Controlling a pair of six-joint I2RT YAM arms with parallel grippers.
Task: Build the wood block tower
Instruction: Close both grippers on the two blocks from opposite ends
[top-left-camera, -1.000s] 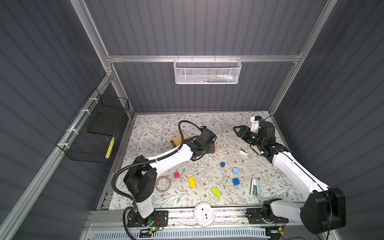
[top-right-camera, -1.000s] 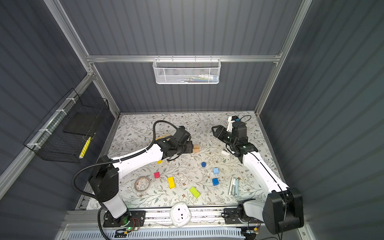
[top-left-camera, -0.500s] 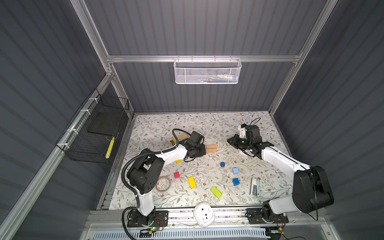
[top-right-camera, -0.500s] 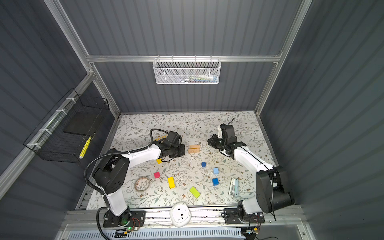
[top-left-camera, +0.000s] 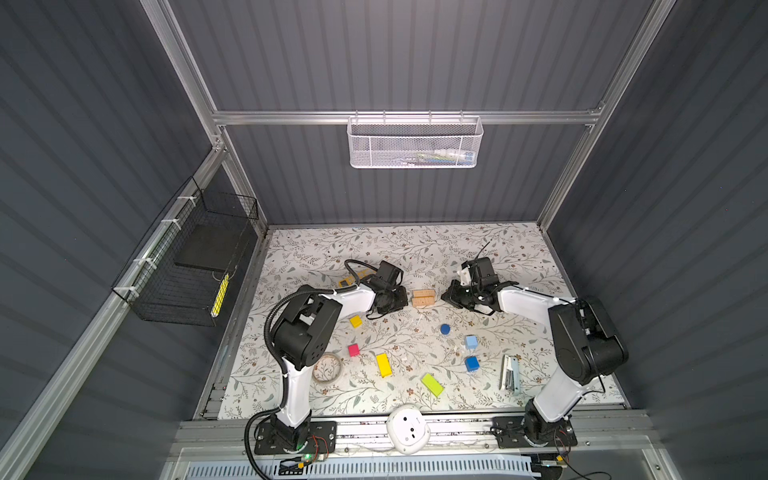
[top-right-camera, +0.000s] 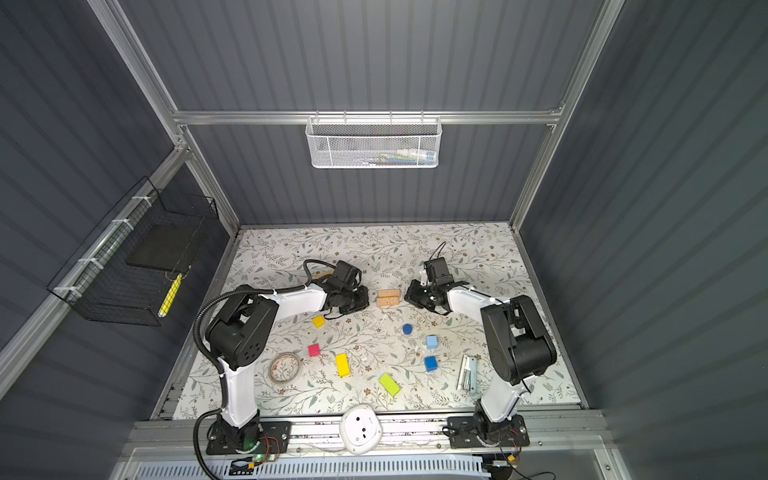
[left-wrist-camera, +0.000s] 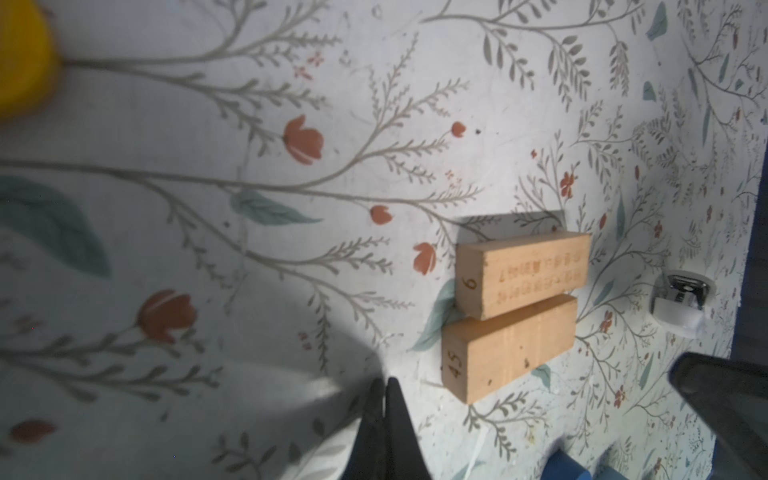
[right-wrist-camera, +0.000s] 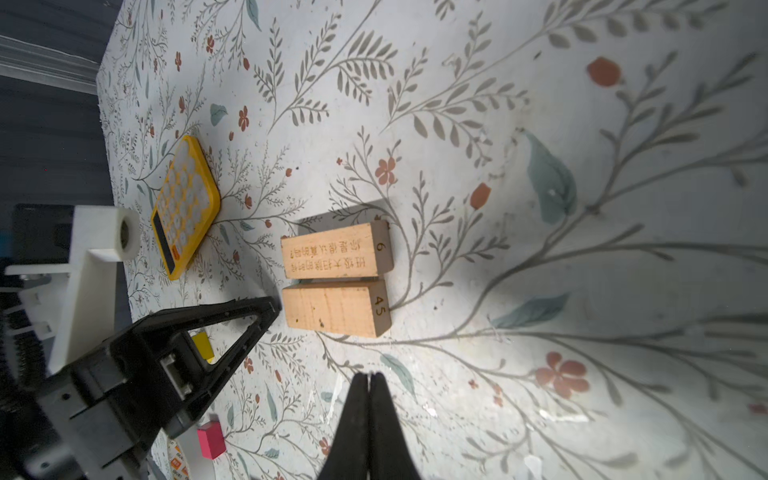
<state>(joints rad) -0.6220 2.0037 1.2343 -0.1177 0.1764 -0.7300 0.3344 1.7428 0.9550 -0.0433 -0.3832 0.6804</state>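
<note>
Cataloguing, top views: two tan bars (top-left-camera: 424, 298) are lying flat, side by side and touching, mid-scene, prob. as tower base, so low and wide. Left gripper (top-left-camera: 403, 299) & right gripper (top-left-camera: 445, 296) are flanking them, one per end, carrying nothing. Rest are lying loose nearer the front, unstacked: yellow cube (top-left-camera: 355, 321), pink cube (top-left-camera: 353, 350), yellow bar (top-left-camera: 383, 365), lime bar (top-left-camera: 432, 384), blue cylinder (top-left-camera: 445, 329), light-blue cube (top-left-camera: 471, 342), blue cube (top-left-camera: 472, 363).
Left wrist: jaws are pressing together, empty; bar ends are showing "6" and "45", unreadable from above.
Right wrist: jaws likewise pressing together, empty; calculator (right-wrist-camera: 185, 203) is showing whole beyond the bars, vs. mostly arm-hidden from above.
</note>
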